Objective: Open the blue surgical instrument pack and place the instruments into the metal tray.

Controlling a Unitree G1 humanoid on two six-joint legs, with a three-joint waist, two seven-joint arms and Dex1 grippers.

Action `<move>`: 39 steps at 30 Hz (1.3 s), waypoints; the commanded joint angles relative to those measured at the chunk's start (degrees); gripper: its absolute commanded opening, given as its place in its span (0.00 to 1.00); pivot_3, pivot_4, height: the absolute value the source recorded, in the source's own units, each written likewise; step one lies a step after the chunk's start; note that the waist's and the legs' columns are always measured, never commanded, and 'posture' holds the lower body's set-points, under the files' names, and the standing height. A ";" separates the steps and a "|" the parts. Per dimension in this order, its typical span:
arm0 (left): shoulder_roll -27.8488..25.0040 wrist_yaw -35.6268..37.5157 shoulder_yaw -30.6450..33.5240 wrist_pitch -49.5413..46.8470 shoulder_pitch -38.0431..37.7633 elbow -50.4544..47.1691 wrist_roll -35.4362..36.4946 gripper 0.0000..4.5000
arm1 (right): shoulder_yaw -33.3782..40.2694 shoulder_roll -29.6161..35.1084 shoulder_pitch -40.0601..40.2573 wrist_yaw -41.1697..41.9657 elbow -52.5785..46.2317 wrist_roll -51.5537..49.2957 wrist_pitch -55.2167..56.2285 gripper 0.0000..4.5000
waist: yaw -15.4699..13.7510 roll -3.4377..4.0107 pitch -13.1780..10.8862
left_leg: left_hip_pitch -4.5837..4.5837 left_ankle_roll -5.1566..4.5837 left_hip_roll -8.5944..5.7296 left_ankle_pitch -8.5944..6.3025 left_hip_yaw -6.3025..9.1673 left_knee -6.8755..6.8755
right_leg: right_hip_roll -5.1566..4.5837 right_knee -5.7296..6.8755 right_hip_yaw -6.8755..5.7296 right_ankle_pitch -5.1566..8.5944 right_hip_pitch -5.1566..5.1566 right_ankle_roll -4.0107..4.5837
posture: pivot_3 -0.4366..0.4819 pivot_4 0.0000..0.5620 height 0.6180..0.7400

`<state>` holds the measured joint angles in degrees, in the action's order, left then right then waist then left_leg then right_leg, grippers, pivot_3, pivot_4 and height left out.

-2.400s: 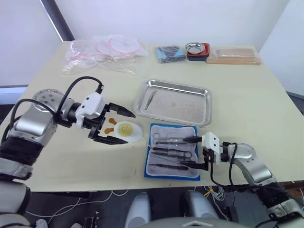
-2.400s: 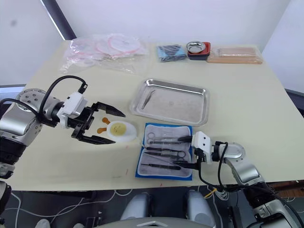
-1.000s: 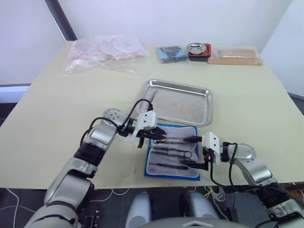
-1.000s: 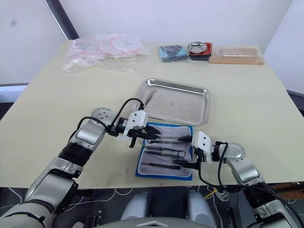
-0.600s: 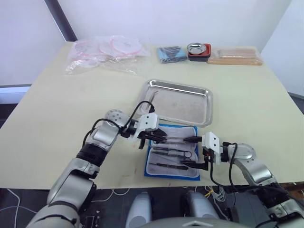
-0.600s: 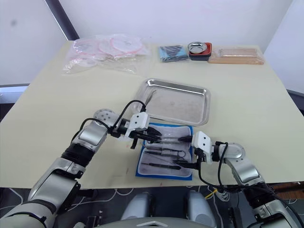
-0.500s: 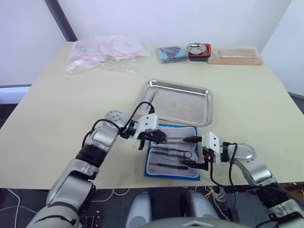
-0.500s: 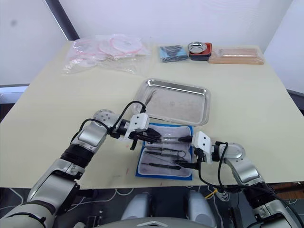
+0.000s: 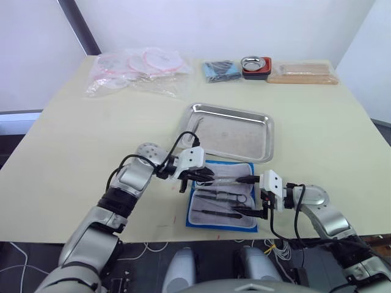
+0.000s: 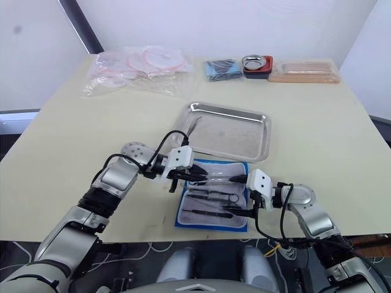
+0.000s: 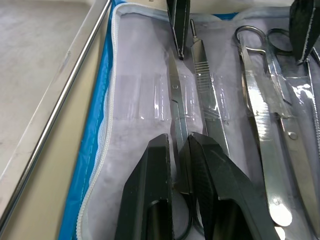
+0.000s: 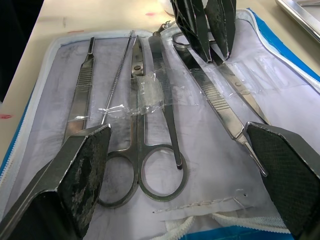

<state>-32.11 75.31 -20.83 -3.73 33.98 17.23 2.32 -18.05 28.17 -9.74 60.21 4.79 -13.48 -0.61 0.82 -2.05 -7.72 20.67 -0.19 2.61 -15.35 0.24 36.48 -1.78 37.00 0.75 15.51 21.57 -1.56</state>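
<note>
Lying unzipped and flat on the bench [image 9: 73, 146], the blue surgical instrument pack [image 9: 221, 202] is sitting just in front of the metal tray [image 9: 229, 131], pale lining up. Your left claw [image 11: 181, 150] is reaching into the pack's tray-side end, its fingers nearly pressed together around a slim instrument [image 11: 176, 107] that is lying under a clear strap; the pinch is looking narrow, with the tool's shaft passing between the fingers. Your right claw [image 9: 245, 195] is hovering at the pack's right edge with fingers spread wide, gripping nothing. The instruments [image 12: 145, 115], scissors, forceps and straight handles, are lying side by side on the lining. One pair of tweezers [image 9: 193, 129] is already resting in the tray's left part.
</note>
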 commanded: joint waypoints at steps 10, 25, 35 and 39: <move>0.03 3.19 -1.61 -1.47 0.70 0.26 -1.17 0.01 | -3.77 1.01 3.89 -2.60 8.65 6.49 -5.72 1.00 | 0.02 -0.02 0.03 | -0.01 0.00 0.00 0.00 0.00 0.00 | 0.02 0.00 0.00 0.00 0.00 0.00 | 0.48 0.27 1.00; -1.07 7.90 -4.38 -13.85 7.48 -9.01 -1.90 0.01 | -3.85 0.04 3.57 -3.01 9.84 6.62 -5.26 1.00 | 0.19 -0.03 -0.01 | 0.02 0.00 0.02 0.00 0.03 0.01 | 0.17 0.01 0.04 0.00 0.02 0.01 | 0.48 0.27 1.00; -3.31 8.83 -6.50 -18.43 8.78 -13.88 -3.53 0.01 | -3.99 -0.73 3.45 -3.40 10.33 6.99 -5.03 1.00 | 0.72 0.02 -0.06 | -0.01 0.00 0.11 0.00 0.04 0.01 | 0.36 0.04 0.16 -0.01 0.04 0.04 | 0.48 0.27 1.00; -5.24 9.10 -6.18 -18.62 9.07 -14.68 -3.40 0.01 | -3.99 -0.94 3.25 -3.31 10.76 7.15 -4.79 1.00 | 1.02 0.02 -0.06 | 0.00 0.00 0.14 0.00 0.08 0.01 | 0.40 0.06 0.15 -0.01 0.04 0.05 | 0.48 0.27 1.00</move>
<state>-37.08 82.08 -27.05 -22.78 42.17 5.51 -2.31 -18.27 26.25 -9.77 59.57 4.95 -13.18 -0.60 1.84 -2.03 -7.78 20.67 -0.19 2.76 -15.35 0.31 36.49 -1.38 37.05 0.90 15.50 21.61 -1.52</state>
